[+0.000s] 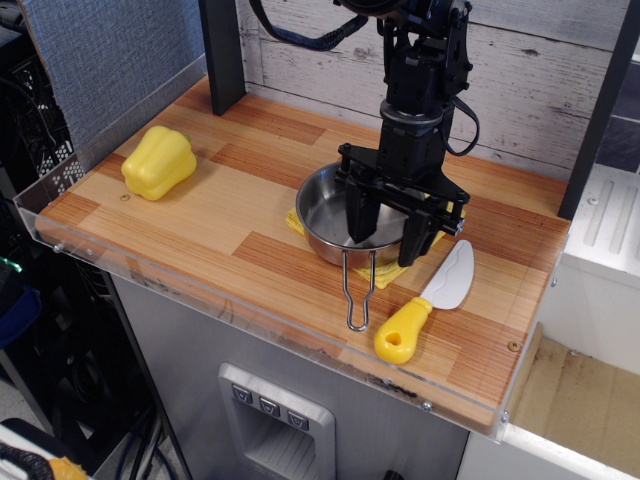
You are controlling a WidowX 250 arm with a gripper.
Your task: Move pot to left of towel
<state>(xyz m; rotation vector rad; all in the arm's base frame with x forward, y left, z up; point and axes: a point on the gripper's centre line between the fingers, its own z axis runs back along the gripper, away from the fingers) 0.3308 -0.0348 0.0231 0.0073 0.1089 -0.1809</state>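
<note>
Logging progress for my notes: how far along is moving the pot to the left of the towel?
Nothing is finished: the pot sits on the towel, covering most of it. In hand: the gripper is down at the pot, open, one finger inside the bowl and one outside its right rim. Left: gripping, lifting and setting it on the table left of the towel.

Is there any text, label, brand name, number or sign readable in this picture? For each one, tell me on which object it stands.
None can be read.
The pot, towel, knife and yellow pepper show no writing.
The black tool shows no legible marking.
The three grey buttons on the panel below the table may carry marks, but they are too small and blurred to read.
</note>
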